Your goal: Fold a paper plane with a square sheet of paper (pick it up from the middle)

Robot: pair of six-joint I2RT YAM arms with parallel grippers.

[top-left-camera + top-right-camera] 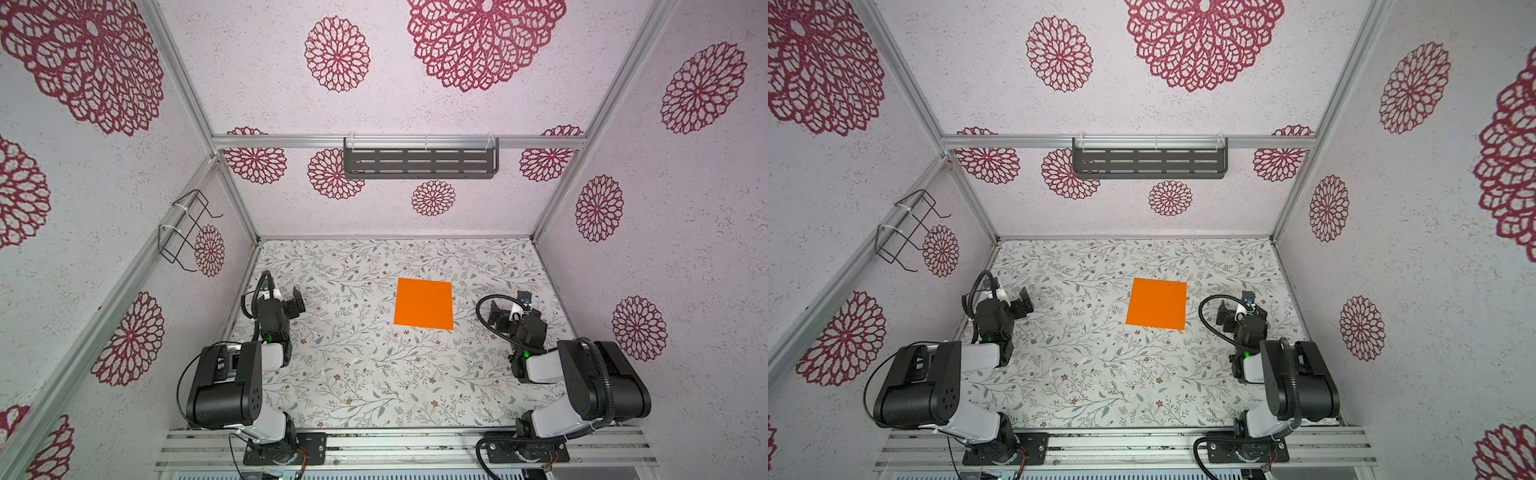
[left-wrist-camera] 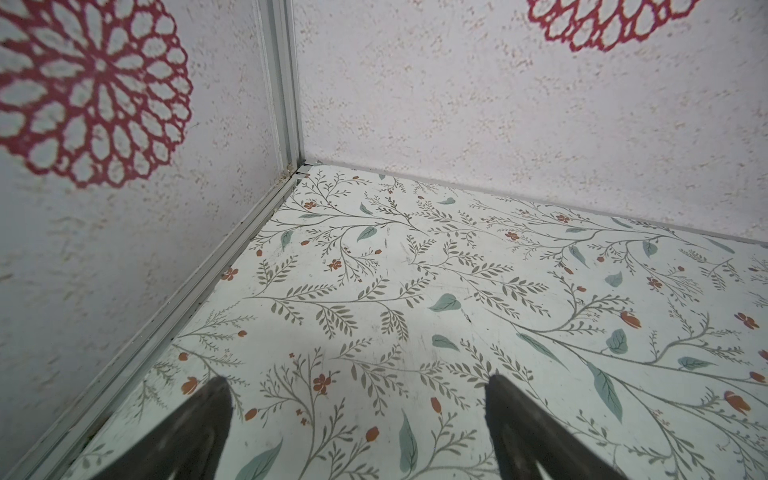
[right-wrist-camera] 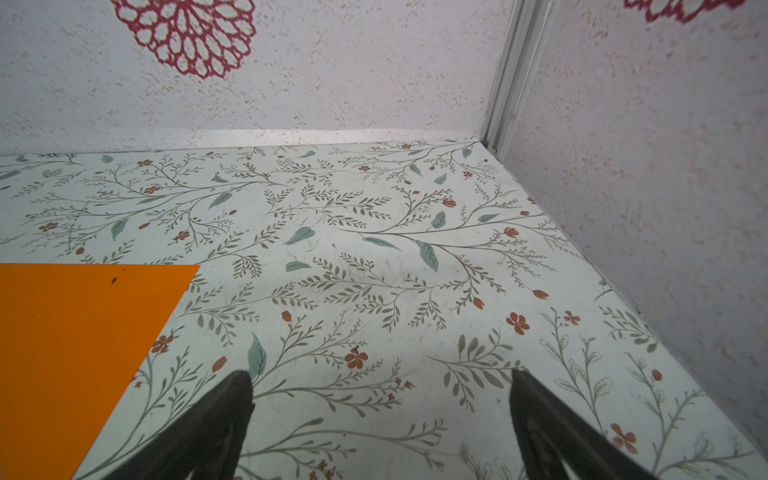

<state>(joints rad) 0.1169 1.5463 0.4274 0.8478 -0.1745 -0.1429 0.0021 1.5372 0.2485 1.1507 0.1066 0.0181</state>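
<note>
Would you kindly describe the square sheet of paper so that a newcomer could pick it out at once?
Start at the floral-patterned table. Right of its middle, a little apart from the open right gripper, the square sheet of paper lies flat. It is the only plain, bright orange thing there.

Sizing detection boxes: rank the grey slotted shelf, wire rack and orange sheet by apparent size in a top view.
1. grey slotted shelf
2. wire rack, outline only
3. orange sheet, though farthest from the camera
</note>
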